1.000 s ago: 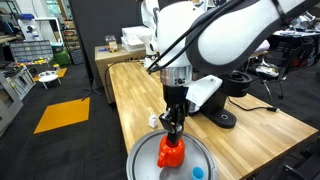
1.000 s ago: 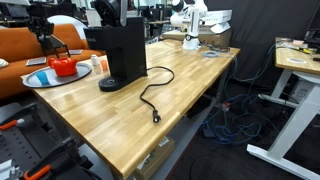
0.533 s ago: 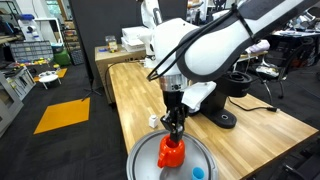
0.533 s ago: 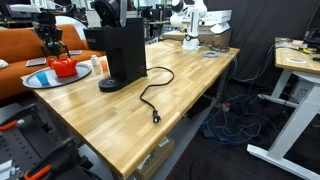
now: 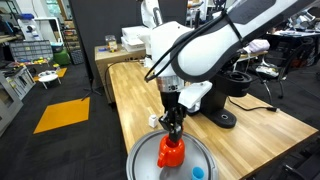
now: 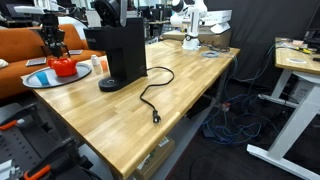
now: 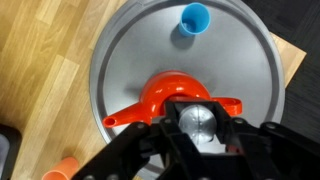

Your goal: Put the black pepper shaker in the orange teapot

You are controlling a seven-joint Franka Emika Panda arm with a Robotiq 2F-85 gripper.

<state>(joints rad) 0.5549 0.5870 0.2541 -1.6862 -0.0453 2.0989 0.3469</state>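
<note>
My claw [image 7: 199, 131] is closed on the pepper shaker [image 7: 197, 121], fingers pinching its sides. I am holding it straight over the teapot [image 7: 170, 93]; whether it is touching the opening, I cannot tell. In an exterior view the claw [image 5: 172, 127] is hanging upright just above the teapot [image 5: 171, 154].

The teapot is sitting on a round tray [image 7: 128, 55]. In the wrist view a small blue cup [image 7: 194, 17] is standing on the tray at 12 o'clock from the teapot, well apart from it. An orange cup [image 7: 60, 171] is standing off the tray at 7 o'clock, on the table [image 7: 40, 60]. In an exterior view a white shaker [image 5: 153, 120] is standing at 10 o'clock from the teapot, just off the tray. A coffee maker [image 6: 124, 48] is standing near the tray [image 6: 38, 81], its cable [image 6: 150, 96] snaking across the table.

Against half a second ago, my claw is lower and a little to the side; my upper arm is sitting slightly differently.

The teapot is glossy orange and rounded, its spout pointing to 8 o'clock in the wrist view. The shaker's top is pale and round. The tray is dull grey and the table is pale wood planks.
</note>
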